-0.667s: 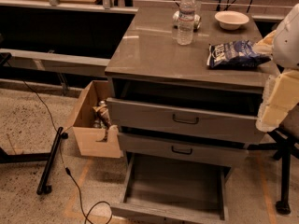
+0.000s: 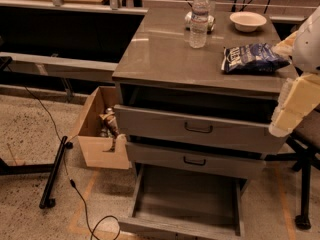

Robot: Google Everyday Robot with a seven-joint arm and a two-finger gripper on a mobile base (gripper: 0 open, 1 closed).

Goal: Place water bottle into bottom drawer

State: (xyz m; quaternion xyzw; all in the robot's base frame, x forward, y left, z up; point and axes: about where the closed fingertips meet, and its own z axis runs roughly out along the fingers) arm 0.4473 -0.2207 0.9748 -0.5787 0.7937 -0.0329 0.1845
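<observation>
The water bottle (image 2: 199, 19) stands upright near the back of the grey cabinet top (image 2: 160, 59), clear with a white cap. The bottom drawer (image 2: 185, 199) is pulled far out at floor level, and its flat grey floor is bare. My gripper (image 2: 294, 106), cream-coloured, hangs at the right edge of the view beside the cabinet's front right corner, above the level of the cabinet top. It is well away from the bottle and holds nothing that I can see.
A white bowl (image 2: 247, 20) and a blue snack bag (image 2: 252, 58) lie on the cabinet top to the right of the bottle. A small object (image 2: 211, 22) sits behind the bottle. The top drawer (image 2: 200, 129) is slightly open. A cardboard box (image 2: 97, 134) stands to the left, and a cable (image 2: 75, 189) lies on the floor.
</observation>
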